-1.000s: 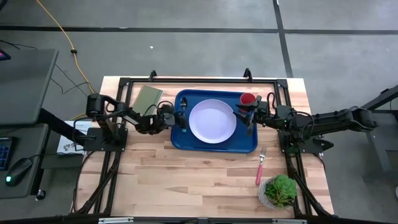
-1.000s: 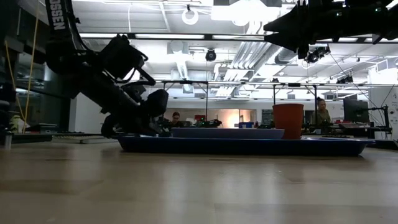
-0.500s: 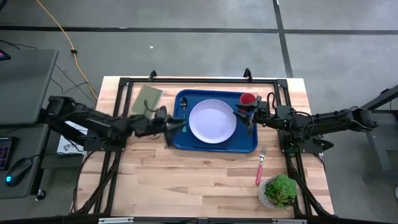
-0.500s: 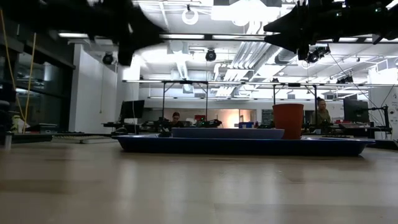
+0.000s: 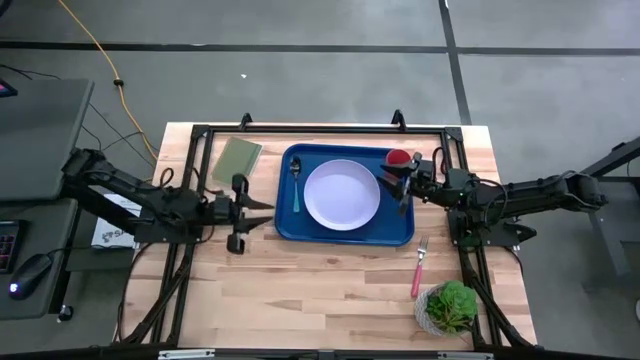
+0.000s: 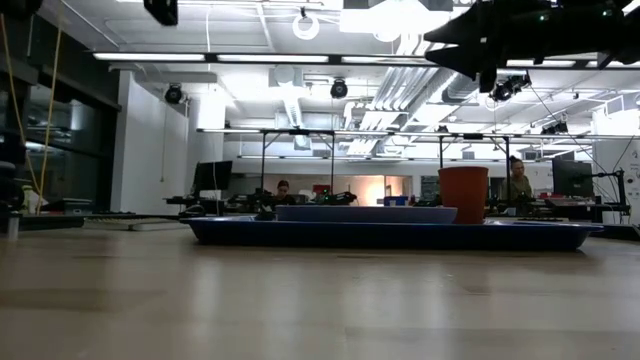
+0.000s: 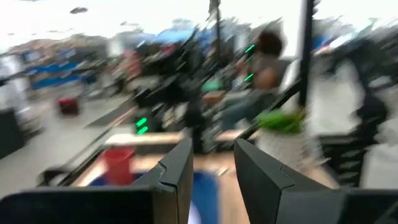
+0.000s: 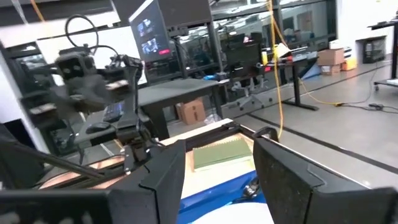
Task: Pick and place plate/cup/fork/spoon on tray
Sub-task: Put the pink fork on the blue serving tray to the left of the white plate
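**Grippers and tableware, as placed**

Left gripper (image 5: 262, 210): raised off the wooden table (image 5: 300, 280), just beside the near-left outer edge of the large bright blue rectangular plastic tray (image 5: 345, 236), apart from it. Fingers (image 7: 180, 171) parted by a narrow gap; nothing between them.

Right gripper (image 5: 392, 182): over the tray's right end, high above the small red plastic cup (image 5: 398, 158) and the plate's right rim. Fingers (image 8: 283, 171) stand apart with nothing held; no contact with the cup.

Round pale lavender-white plate (image 5: 342, 194): flat in the tray's middle.

Cup: upright in the tray's far-right corner; in the low view it (image 6: 463, 194) rises above the tray rim (image 6: 390, 233).

Slim spoon with light blue-teal handle (image 5: 296, 186): inside the tray along its left side, between the rim and the plate, near the left gripper but not touched by it.

Slim fork with pink-red handle and silver tines (image 5: 418, 270): on the bare table, outside the tray past its near-right corner, well apart from both grippers.

Flat olive-green rectangle (image 5: 236, 158): on the table left of the tray.

Green leafy plant (image 5: 450, 305): near-right table corner, just beside the fork handle's end.
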